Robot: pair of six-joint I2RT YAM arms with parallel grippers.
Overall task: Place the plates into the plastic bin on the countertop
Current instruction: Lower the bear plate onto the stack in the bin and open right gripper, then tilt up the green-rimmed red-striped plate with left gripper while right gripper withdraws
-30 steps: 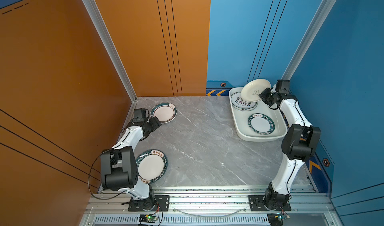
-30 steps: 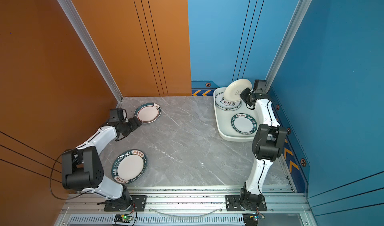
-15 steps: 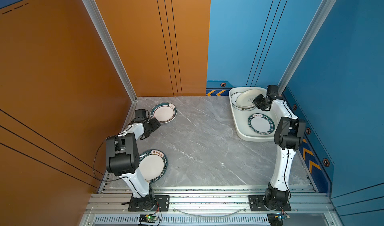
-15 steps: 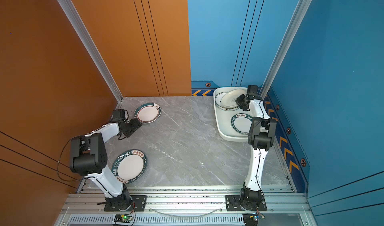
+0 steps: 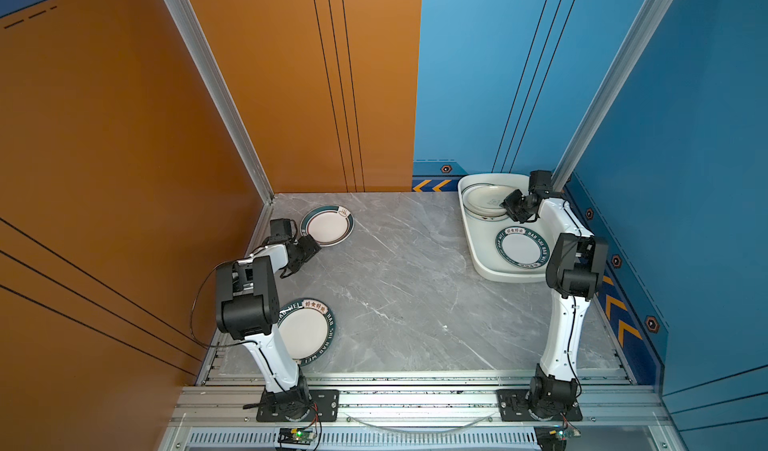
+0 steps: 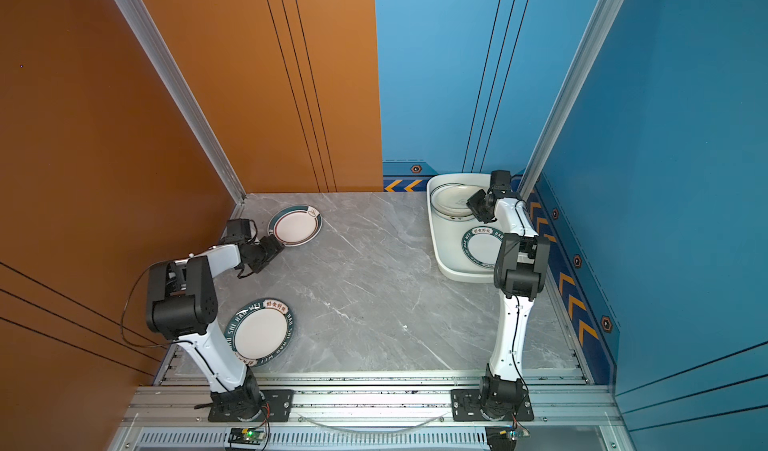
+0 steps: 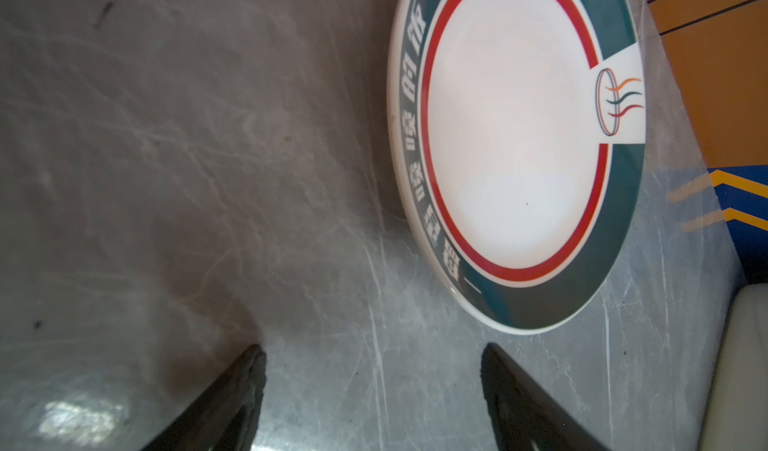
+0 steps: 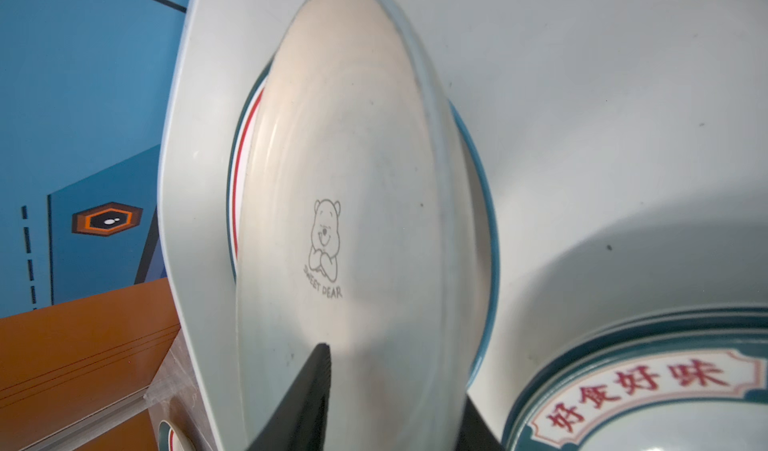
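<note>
In both top views the left arm point(image 5: 249, 299) covers the left side of the lettered plate point(image 5: 309, 328) at the near left of the table point(image 5: 395, 282). In the right wrist view the cream plate point(image 8: 345, 158) hides nearly all of the striped plate point(image 8: 235, 170) beneath it. Its blurred rim also covers most of one finger of the right gripper point(image 8: 395, 380), so a grip cannot be told.

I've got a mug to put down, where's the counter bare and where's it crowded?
Bare: the countertop's wide middle, between the red-ringed plate and green-lettered plate on the left and the plastic bin at far right. Crowded: the bin, filled by stacked plates with the right gripper inside.
</note>
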